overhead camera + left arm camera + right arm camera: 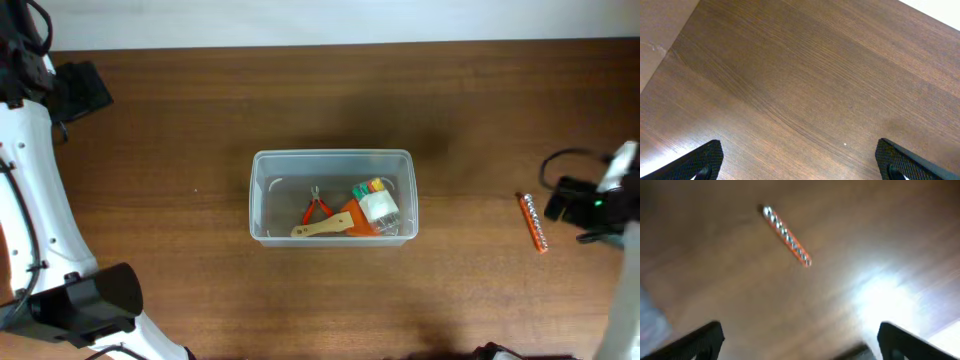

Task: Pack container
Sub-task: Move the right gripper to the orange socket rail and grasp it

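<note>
Both arms point down at the brown wood bench (805, 75). Left jaws spread wide. Right jaws spread wide above an orange strip (786, 235), well apart from the container (332, 158).

Clear container (330, 153) centred, holding red-handled pliers (316, 207), a wooden-handled tool (322, 228) and perhaps a white bit holder (380, 206). Orange strip (533, 222) well to its right, beside the right gripper (552, 205).

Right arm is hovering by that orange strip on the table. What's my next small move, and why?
Probably ease the right gripper forward and down until the orange strip sits between its open fingers. The strip lies on the table, outside the container, and the wrist view shows it ahead of the fingers.
</note>
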Controlling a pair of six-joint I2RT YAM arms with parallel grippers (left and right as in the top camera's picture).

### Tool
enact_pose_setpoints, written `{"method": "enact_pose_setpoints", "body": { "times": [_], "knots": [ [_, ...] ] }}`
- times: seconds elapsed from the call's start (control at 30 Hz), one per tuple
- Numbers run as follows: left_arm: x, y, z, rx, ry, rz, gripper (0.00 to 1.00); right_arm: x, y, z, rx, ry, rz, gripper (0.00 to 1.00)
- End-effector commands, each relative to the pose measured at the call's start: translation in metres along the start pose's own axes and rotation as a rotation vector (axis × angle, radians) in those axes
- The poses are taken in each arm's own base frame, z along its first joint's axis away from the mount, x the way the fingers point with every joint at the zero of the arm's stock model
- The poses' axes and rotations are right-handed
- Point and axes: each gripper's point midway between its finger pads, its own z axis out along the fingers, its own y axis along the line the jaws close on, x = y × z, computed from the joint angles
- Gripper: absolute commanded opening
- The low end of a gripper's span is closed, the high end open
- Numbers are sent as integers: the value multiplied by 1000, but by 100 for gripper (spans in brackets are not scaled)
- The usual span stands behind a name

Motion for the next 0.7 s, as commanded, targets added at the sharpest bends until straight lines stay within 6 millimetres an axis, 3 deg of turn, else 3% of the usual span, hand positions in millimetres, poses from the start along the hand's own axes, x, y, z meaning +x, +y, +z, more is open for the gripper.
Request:
{"method": "enact_pose_setpoints", "body": {
  "times": [0.0, 0.47, 0.67],
  "knots": [
    [0, 1, -2, -1, -3, -15, 99, 17, 3, 54, -13, 99, -98, 99],
    [0, 1, -2, 0, -3, -16, 99, -4, 6, 151, -19, 210, -244, 99],
    [0, 1, -2, 0, -3, -16, 99, -11, 8, 178, -27, 206, -324, 99]
  ]
}}
